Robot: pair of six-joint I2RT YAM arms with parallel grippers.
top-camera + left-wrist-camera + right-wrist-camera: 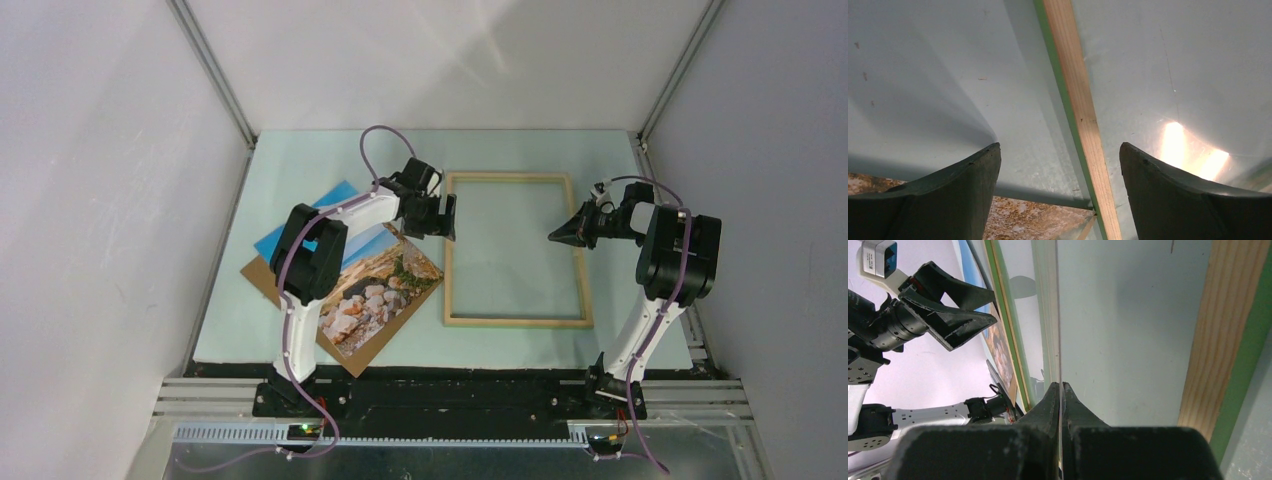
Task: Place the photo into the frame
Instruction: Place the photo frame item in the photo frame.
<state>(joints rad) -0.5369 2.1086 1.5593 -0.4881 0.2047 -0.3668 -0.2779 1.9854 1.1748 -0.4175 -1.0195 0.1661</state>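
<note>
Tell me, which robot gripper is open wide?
The left gripper, over the left rail of the frame next to the photo: its fingers are spread apart. The right gripper has its fingers pressed together.

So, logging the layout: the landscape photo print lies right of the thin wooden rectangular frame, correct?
No: the landscape photo print lies left of the thin wooden rectangular frame, as the top external view shows.

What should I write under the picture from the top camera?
The open left gripper and shut right gripper hover at opposite rails of the frame while the photo lies beside it.
</note>
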